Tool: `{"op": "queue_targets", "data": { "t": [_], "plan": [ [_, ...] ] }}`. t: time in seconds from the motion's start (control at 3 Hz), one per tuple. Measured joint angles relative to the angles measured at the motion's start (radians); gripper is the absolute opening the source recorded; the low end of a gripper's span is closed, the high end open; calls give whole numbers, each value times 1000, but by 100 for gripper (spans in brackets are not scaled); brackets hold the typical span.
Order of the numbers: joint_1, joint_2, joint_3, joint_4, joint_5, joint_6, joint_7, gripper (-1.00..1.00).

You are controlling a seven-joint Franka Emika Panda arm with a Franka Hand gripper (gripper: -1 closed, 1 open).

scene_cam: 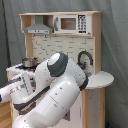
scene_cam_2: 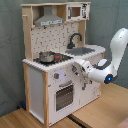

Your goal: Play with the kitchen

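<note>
pincer (scene_cam_2: 76,66) at the kitchen (scene_cam_2: 45,85) front by knobs (scene_cam_2: 56,76); grip state can't tell. approach slow & square, w/ light contact.

no readable text, label, brand or number — checked the kitchen (scene_cam_2: 55,60) and the arm (scene_cam: 52,95) in both exterior views; the microwave (scene_cam: 72,23) panel marks are illegible.

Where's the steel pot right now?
In the second exterior view, the pot sits on the kitchen stovetop, to the second exterior view's left of the sink, under the range hood.
</note>
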Motion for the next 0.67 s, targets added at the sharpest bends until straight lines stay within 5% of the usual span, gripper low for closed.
{"op": "queue_targets", "data": {
  "t": [0.33, 0.67],
  "plan": [
    [0, 0, -1, 0, 0, 0, 0, -100],
    [0, -1, 0, 3, -7, -3, -33, -100]
  ]
}}
